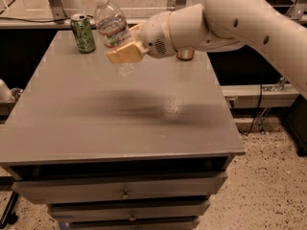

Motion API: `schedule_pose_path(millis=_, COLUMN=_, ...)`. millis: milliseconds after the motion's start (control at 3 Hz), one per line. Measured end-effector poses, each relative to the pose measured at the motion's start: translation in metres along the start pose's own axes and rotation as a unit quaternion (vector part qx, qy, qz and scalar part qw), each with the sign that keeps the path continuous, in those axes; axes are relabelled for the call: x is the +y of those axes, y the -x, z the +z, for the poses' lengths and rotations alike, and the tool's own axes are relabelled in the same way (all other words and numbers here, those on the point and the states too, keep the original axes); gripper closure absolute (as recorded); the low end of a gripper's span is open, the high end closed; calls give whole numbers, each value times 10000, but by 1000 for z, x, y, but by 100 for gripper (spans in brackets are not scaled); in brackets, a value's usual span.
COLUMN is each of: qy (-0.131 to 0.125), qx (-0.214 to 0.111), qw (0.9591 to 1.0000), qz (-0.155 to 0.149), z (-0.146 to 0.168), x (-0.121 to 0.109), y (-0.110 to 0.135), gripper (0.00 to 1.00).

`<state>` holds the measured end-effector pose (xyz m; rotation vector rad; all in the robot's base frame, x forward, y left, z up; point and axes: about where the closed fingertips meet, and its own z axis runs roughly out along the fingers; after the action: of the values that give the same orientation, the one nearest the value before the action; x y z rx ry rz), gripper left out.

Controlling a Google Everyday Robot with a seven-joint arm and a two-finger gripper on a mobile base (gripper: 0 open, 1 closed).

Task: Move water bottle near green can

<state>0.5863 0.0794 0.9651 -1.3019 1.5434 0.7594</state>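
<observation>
The water bottle (112, 27) is a clear ribbed bottle with a white cap and a red-and-blue banded label. It is held tilted above the grey table, its cap leaning back and left. My gripper (125, 49) is shut on the bottle's lower half, with tan fingers (123, 54) wrapped across it. The green can (82, 33) stands upright at the table's back left, a short way left of the bottle and apart from it.
A gold-bronze can (185, 55) stands at the back of the grey table (120, 128), mostly hidden behind my arm (230, 18). Drawers sit under the tabletop. A rail and glass panel run behind the table.
</observation>
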Motion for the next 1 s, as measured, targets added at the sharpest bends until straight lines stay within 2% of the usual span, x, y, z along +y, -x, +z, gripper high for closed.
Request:
schedule_pose_path(millis=333, qy=-224, qx=-306, qw=9993, qz=12, z=-6, x=-20, y=-2, gripper=100)
schedule_pose_path(millis=667, qy=-574, qx=-714, qw=9958, qz=-81, z=-6, x=-63, y=-1, gripper=100)
schedule_pose_path(millis=1000, qy=-905, qx=-908, qw=9917, qz=-41, z=2, x=-117, y=-6, gripper=100)
